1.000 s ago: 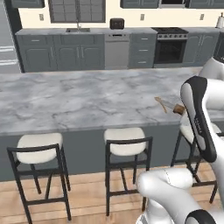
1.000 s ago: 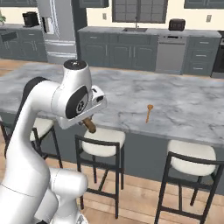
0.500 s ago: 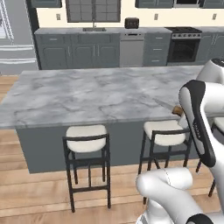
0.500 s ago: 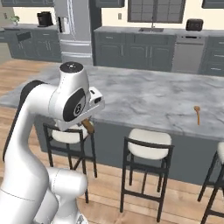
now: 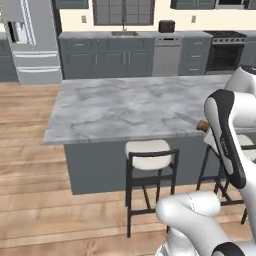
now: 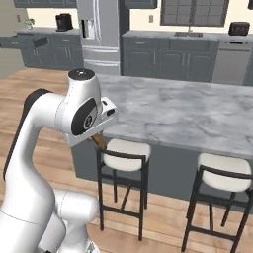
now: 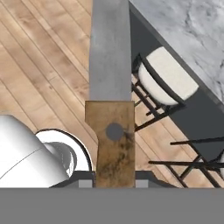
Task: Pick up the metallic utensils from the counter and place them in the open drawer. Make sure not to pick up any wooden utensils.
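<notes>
My gripper (image 7: 113, 178) is shut on a knife, a metallic utensil with a flat grey blade (image 7: 110, 48) and a brown riveted handle (image 7: 114, 142). In the left base view the blade (image 5: 185, 119) sticks out leftward from behind my forearm, over the front edge of the marble counter (image 5: 120, 107). From the right base, the brown handle (image 6: 100, 142) shows under my hand, just before the counter (image 6: 188, 111). A dark drawer (image 6: 41, 42) looks pulled out of the cabinets at the far left. The wooden utensils are out of view.
Black stools with cream seats stand along the island's near side (image 5: 148, 150) (image 6: 126, 148) (image 6: 222, 173). A steel fridge (image 6: 99, 29) and a wall of grey cabinets with a sink and a dishwasher (image 5: 166, 55) lie beyond. Wooden floor (image 5: 30, 150) opens to the left.
Both base views have shifted: the camera has moved left along the island, whose left end now shows. The knife stays in my shut gripper, and the arm's pose is unchanged.
</notes>
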